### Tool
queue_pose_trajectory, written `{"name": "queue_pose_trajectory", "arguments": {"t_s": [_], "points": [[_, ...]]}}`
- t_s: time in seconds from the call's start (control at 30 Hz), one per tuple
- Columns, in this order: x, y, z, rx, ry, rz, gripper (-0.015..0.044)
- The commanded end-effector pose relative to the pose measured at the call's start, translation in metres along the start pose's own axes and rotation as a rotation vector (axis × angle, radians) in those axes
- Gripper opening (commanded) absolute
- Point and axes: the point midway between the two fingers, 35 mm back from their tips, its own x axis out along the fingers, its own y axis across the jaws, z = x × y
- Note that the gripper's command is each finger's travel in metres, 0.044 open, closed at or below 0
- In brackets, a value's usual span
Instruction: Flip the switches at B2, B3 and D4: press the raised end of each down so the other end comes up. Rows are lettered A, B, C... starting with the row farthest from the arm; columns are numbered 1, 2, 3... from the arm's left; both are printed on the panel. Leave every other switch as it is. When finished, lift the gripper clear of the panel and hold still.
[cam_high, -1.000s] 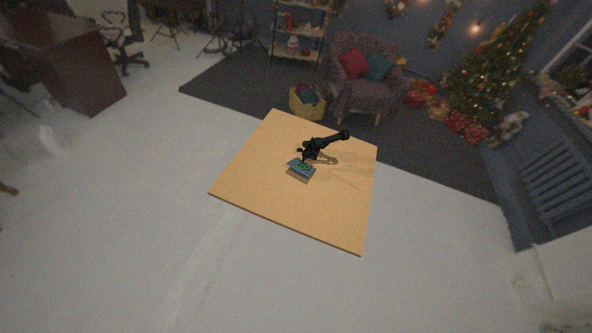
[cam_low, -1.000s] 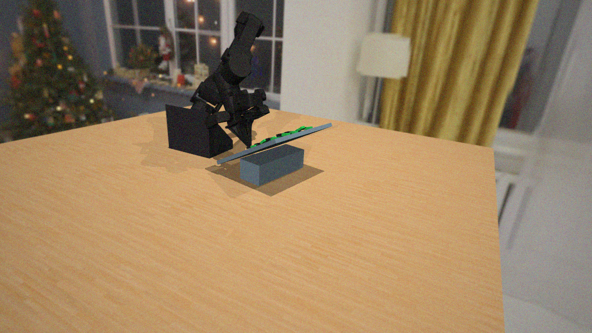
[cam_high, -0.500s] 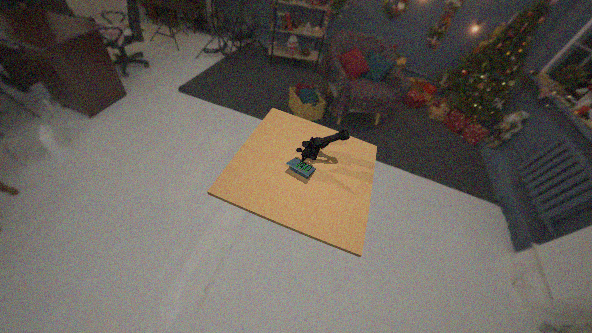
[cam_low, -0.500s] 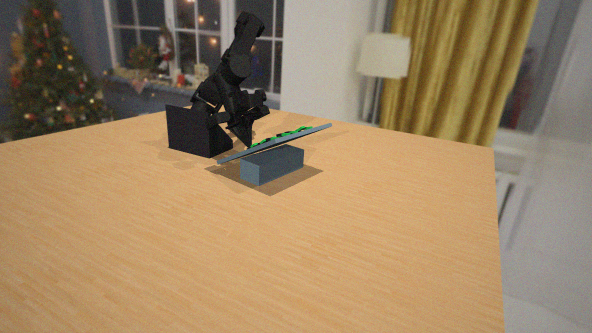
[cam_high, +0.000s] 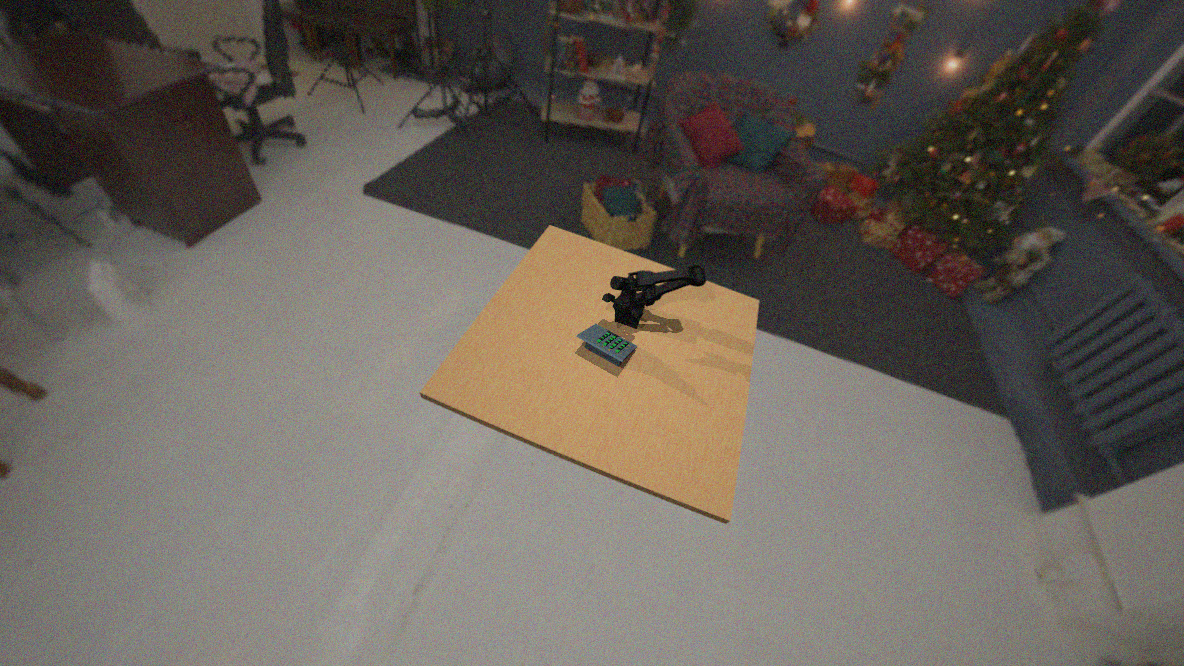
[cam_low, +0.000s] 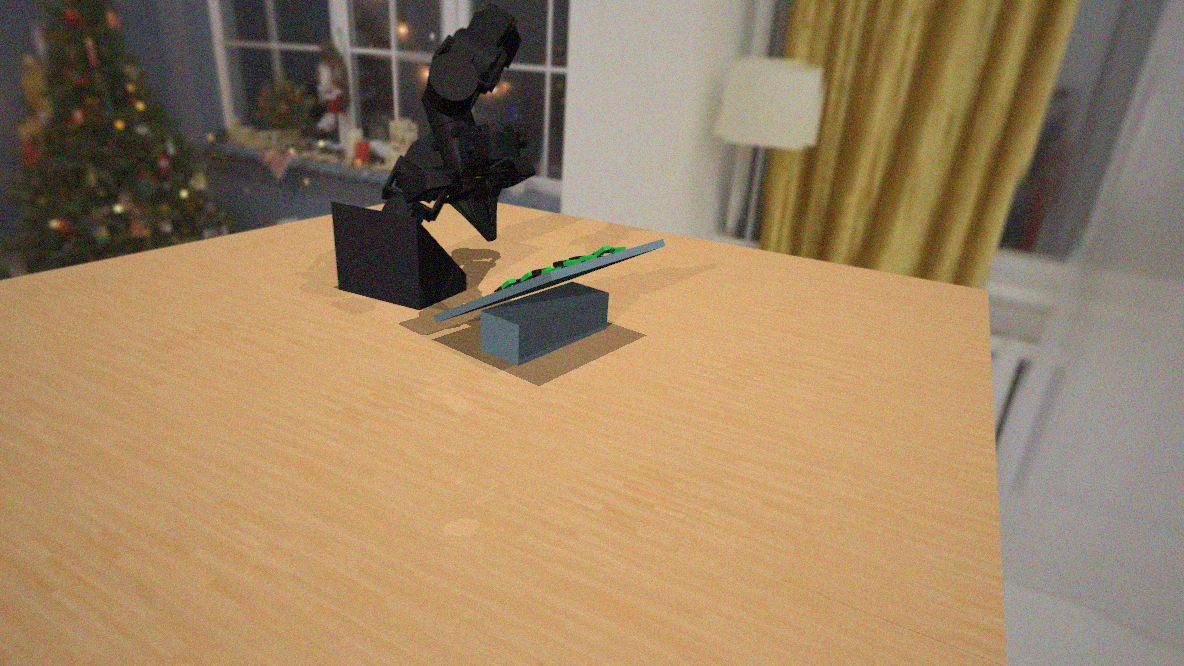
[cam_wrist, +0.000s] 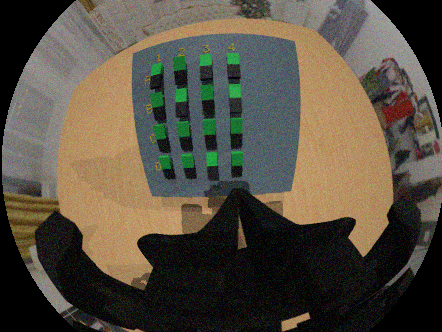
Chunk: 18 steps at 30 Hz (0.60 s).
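Note:
The tilted blue-grey panel (cam_high: 591, 333) (cam_low: 646, 247) (cam_wrist: 272, 120) bears four rows of green-and-black rocker switches. In the wrist view, B2 (cam_wrist: 182, 102) has a bright green far half and a dark grey near half. B3 (cam_wrist: 208, 100) has a darker green far half and a black near half. D4 (cam_wrist: 237, 164) shows a green far half and a black near half; which ends are raised is hard to tell. My gripper (cam_low: 493, 238) (cam_wrist: 237, 193) is shut and empty. Its tips are off the panel, raised on the arm's side of the near edge, roughly in line with column 4.
The panel rests above a blue-grey block (cam_low: 546, 324) on the wooden table (cam_high: 529, 364) (cam_low: 331, 497). The black arm base (cam_low: 376, 256) stands close to the panel's low edge. Other switches surround B2 and B3; D3 (cam_wrist: 212, 165) and C4 (cam_wrist: 236, 133) adjoin D4.

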Motion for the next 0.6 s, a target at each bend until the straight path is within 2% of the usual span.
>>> {"name": "queue_pose_trajectory", "arguments": {"t_s": [0.0,0.1,0.57], "points": [[-0.007,0.024,0.040,-0.019,-0.009,-0.005,0.0000],[-0.009,0.042,0.059,-0.020,-0.010,0.000,0.0000],[-0.009,0.042,0.059,-0.020,-0.010,0.000,0.0000]]}}
